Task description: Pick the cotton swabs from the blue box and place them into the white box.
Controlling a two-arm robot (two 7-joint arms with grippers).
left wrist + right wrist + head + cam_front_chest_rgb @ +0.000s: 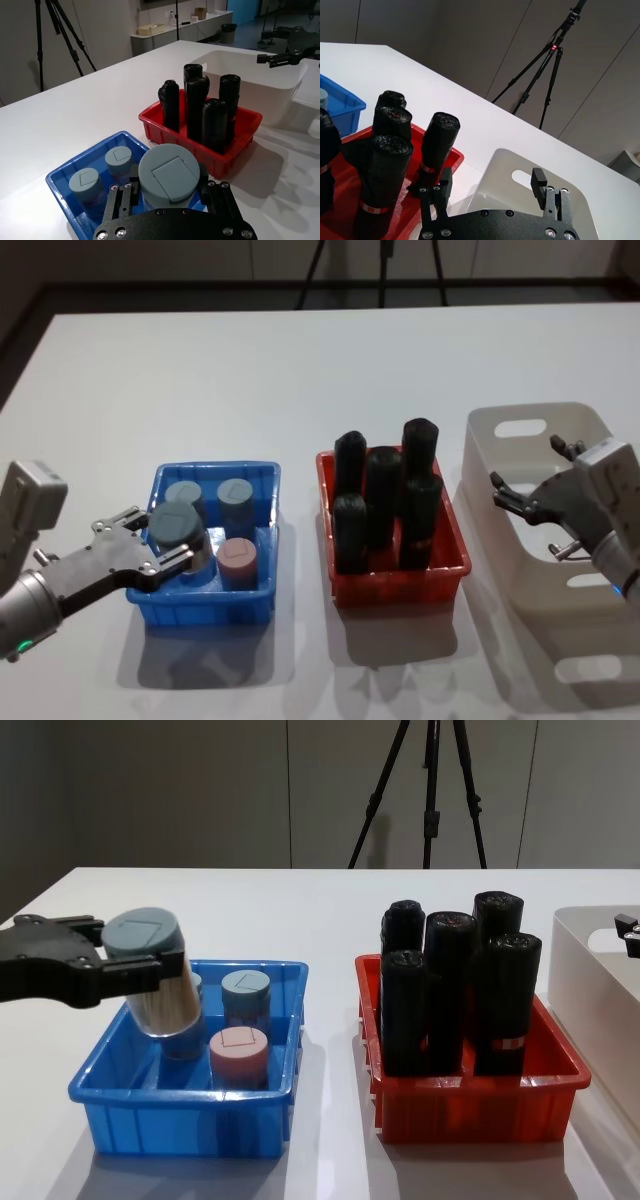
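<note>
My left gripper (165,537) is shut on a cotton swab tub (178,527) with a grey-blue lid, held slightly tilted above the blue box (215,472). The chest view shows the held tub (150,970) raised clear of the box's rim (180,1095). Two grey-lidded tubs (185,492) (236,495) and a pink-lidded one (239,558) stand inside the box. At the far right, my right gripper (530,490) hangs open and empty over the white box (540,420), whose wall (520,165) lies beyond its fingers (538,177).
Between the two boxes stands a red bin (400,585) holding several tall black cylinders (385,490). Bare white table stretches behind all three containers. A tripod (430,790) stands past the far table edge.
</note>
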